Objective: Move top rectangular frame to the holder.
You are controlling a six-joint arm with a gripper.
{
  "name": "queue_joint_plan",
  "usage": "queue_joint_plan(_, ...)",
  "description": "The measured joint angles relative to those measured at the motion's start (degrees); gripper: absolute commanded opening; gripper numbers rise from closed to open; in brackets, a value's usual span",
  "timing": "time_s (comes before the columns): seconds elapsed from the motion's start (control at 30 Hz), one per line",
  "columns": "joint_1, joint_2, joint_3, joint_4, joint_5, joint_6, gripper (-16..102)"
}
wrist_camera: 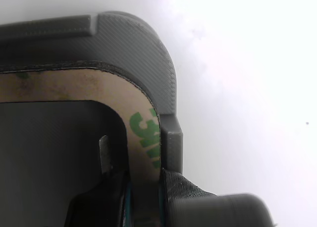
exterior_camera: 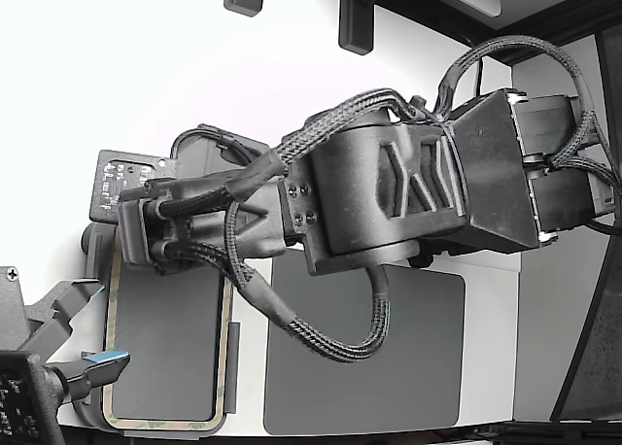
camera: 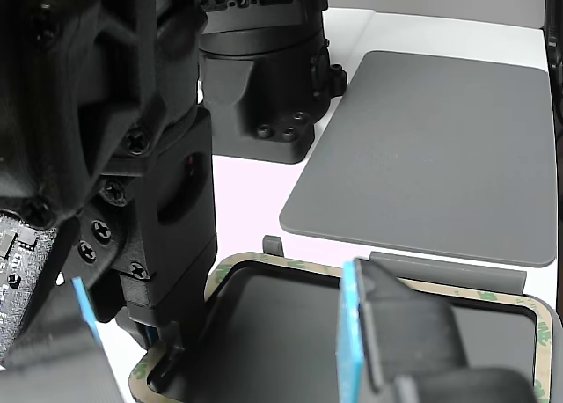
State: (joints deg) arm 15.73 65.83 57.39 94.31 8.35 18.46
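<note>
You had the thin beige-green mottled rectangular frame (exterior_camera: 110, 367) lying flat within the raised edges of the dark grey rounded-rectangular holder plate (exterior_camera: 230, 348), at the exterior view's left, so its outline already followed the plate's outline, and that seating is what the edge tabs are there to give. The wrist view showed why the black gripper (wrist_camera: 143, 197) sat where it did: its jaws straddled the frame's (wrist_camera: 74, 83) rim near a rounded corner, one finger (wrist_camera: 105, 155) inside the open middle and the other outside against the holder's (wrist_camera: 133, 43) grey wall, narrowed onto the strip with a small gap visible at the inner finger's tip. I judged it to be pinching the frame, since a thin flat outline offers no other purchase than its edge. The green lettering on the pale rim suggested a backing film, so the strip would likely flex if dragged. In the other view the frame (camera: 290, 264) ran along the holder's raised tab (camera: 444, 269), just beside the solid dark grey rectangular mat (camera: 440, 148), which lay apart on the white table (camera: 246, 192). A second arm's blue-tipped gripper (exterior_camera: 102, 362) stood over the frame's far end, near but, as far as you could see, not gripping it.
</note>
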Motion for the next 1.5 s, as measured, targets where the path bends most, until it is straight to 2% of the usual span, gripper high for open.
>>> queue_joint_plan(1.13,0.0,0.0,0.44,-0.35,-0.26,-1.14,-8)
queue_joint_plan(1.17,0.0,0.0,0.44,-0.35,-0.26,-1.14,-3)
queue_joint_plan(1.23,0.0,0.0,0.44,-0.44,-0.26,-1.23,13)
queue_joint_plan(1.27,0.0,0.0,0.44,-0.44,-0.26,-1.32,16)
queue_joint_plan(1.3,0.0,0.0,0.44,-0.44,-0.35,-1.32,23)
queue_joint_plan(1.37,0.0,0.0,0.44,-0.35,-0.62,-1.58,43)
queue_joint_plan(1.43,0.0,0.0,0.7,-0.26,-1.05,-1.67,72)
queue_joint_plan(1.5,0.09,0.0,0.7,-0.26,-1.32,-1.76,94)
